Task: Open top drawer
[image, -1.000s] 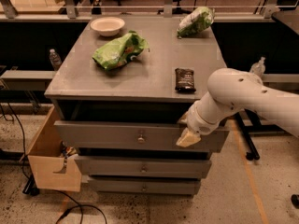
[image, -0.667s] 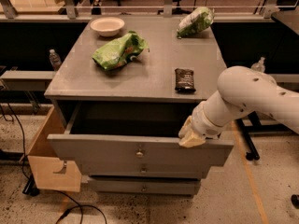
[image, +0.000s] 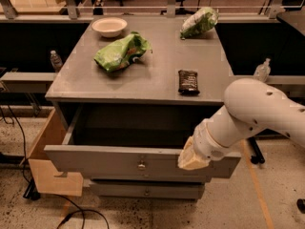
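The top drawer [image: 109, 160] is the wide grey drawer under the cabinet top. It stands pulled well out toward me, and its deep dark interior [image: 138, 128] shows. A small round metal knob [image: 141, 165] sits at the centre of its front panel. My gripper [image: 191, 159] is at the end of the white arm, over the top edge of the drawer front, right of the knob. Its cream-coloured tip rests against the panel.
The cabinet top [image: 157, 70] holds a white bowl [image: 109, 26], a green chip bag [image: 121, 51], a second green bag [image: 198, 22] and a dark snack bar [image: 188, 81]. A lower drawer [image: 147, 191] sits below. A tan wooden box [image: 47, 166] stands at the left.
The top drawer has slid out toward me from partly open to well open. My gripper has moved back with its front edge.
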Available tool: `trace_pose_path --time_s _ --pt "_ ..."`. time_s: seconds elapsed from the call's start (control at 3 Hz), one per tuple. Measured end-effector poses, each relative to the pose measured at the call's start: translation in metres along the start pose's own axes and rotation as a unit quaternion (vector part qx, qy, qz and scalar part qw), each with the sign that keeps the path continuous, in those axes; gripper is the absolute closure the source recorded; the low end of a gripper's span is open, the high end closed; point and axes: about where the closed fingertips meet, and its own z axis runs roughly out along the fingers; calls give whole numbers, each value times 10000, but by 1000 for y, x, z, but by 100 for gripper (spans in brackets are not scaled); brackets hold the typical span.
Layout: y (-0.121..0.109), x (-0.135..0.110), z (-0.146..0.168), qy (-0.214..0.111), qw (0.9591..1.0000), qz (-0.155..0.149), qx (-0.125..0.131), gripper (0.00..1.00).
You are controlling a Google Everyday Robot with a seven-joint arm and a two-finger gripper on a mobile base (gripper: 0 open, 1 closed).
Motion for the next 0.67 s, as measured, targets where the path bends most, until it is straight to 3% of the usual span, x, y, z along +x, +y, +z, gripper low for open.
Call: trace_pose_path --time_s 0.33,0.67 --pt "24 -1 -2 -48 9998 152 -92 83" --pt "25 -3 -19 -82 9997 200 101 60"
